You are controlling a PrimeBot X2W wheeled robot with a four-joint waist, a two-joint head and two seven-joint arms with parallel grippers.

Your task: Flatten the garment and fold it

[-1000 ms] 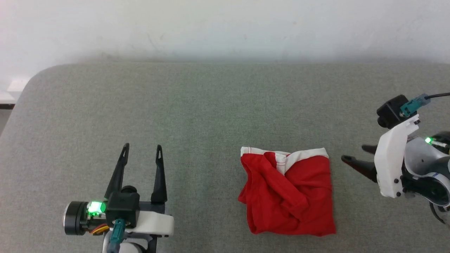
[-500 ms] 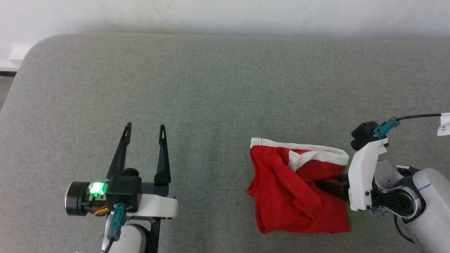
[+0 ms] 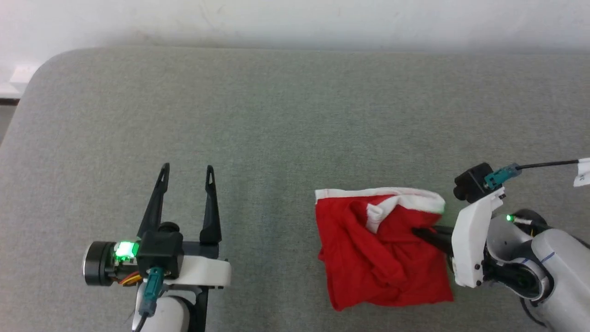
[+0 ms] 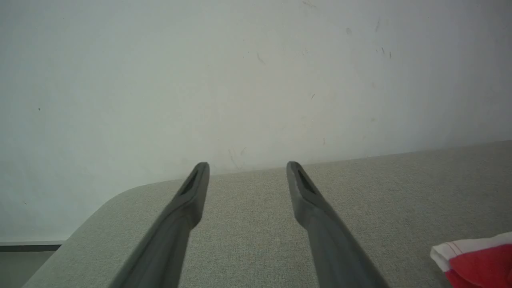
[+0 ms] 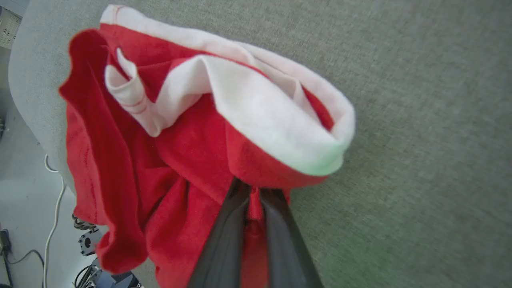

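Observation:
The garment [image 3: 378,251], bright red shorts with a white band along the far edge, lies crumpled on the grey table toward the right. From the right, my right gripper [image 3: 419,232] reaches into its right side and is shut on a fold of red cloth [image 5: 250,200]; the white band [image 5: 264,128] lifts above the fingers. A corner of the garment [image 4: 476,258] shows at the lower right of the left wrist view. My left gripper [image 3: 186,173] hovers open over bare table at the lower left, well apart from the shorts, with nothing between its fingers [image 4: 192,196].
The grey padded table [image 3: 276,115] stretches wide on the left and behind the garment, with a rounded far-left corner. A pale wall [image 3: 295,18] runs behind it. Floor with cables [image 5: 50,224] lies beyond the table's edge in the right wrist view.
My right gripper moved in from the right and closed on the garment's right side, shifting the cloth. The head camera tilted down. The left gripper stayed put.

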